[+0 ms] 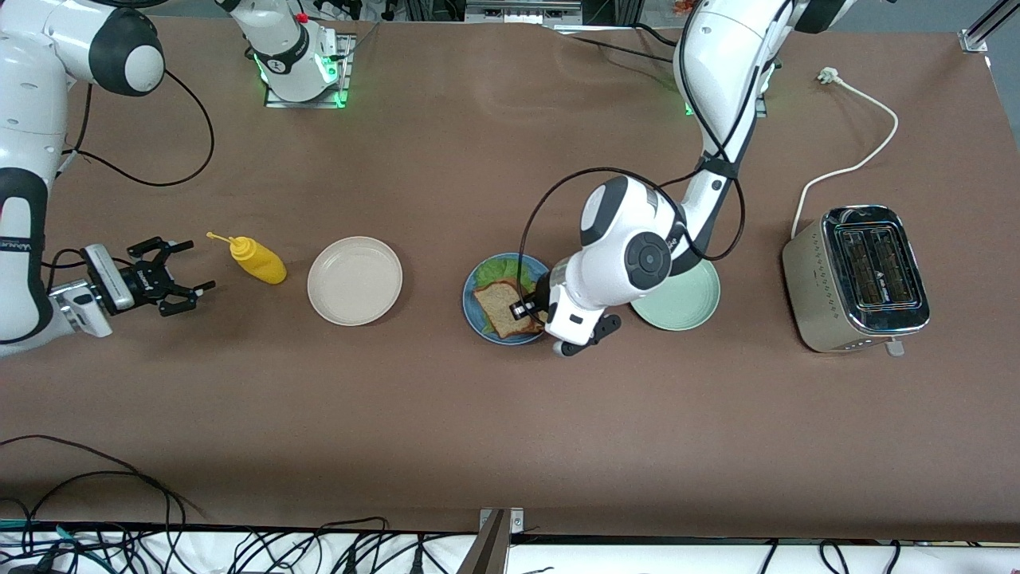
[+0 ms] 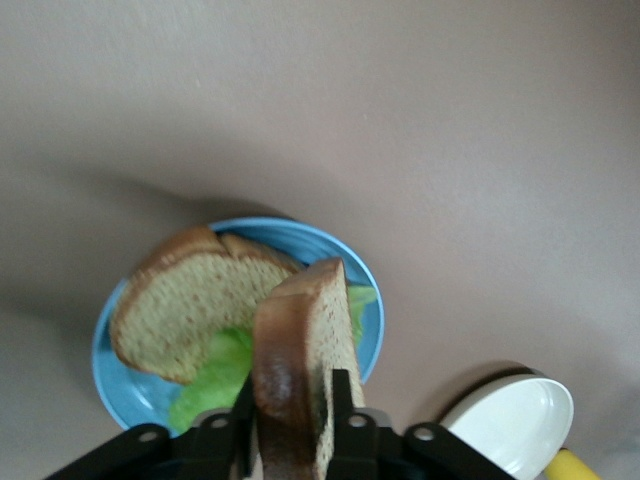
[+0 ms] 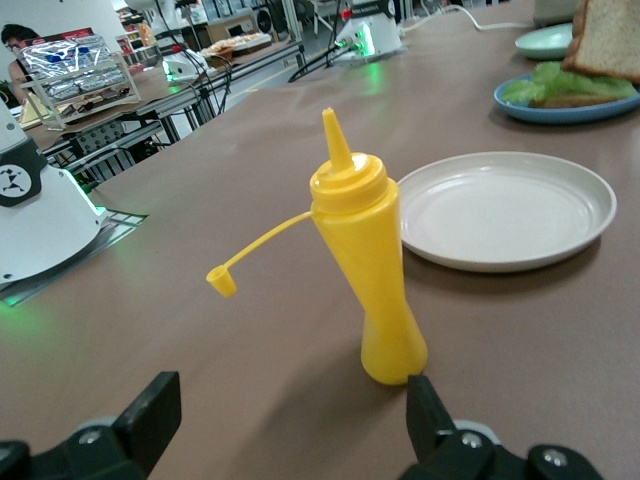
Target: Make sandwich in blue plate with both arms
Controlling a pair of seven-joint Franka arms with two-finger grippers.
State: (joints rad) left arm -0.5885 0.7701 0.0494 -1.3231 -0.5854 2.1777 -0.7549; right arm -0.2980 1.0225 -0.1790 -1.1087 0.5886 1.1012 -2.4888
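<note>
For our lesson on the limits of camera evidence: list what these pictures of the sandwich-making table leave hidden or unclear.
- Front view: left gripper hidden by its white wrist; grip unseen.
- Left wrist view: held brown bread slice covers part of the ruffled green lettuce leaf on the round blue plate.
- Right wrist view: right gripper cut off by the edge.

No legible txt; toaster [image 1: 865, 275] logo unreadable.

Brown speckled bread slices [image 2: 195, 310] with darker crust lie over bright green lettuce [image 2: 215, 378] on the medium-blue plate [image 1: 475, 307], beside a pale green plate [image 1: 692, 307], a cream-white plate [image 1: 355, 281], a yellow squeeze bottle [image 3: 362, 265] and a shiny silver toaster [image 1: 857, 275] on the brown table [image 1: 510, 430].
</note>
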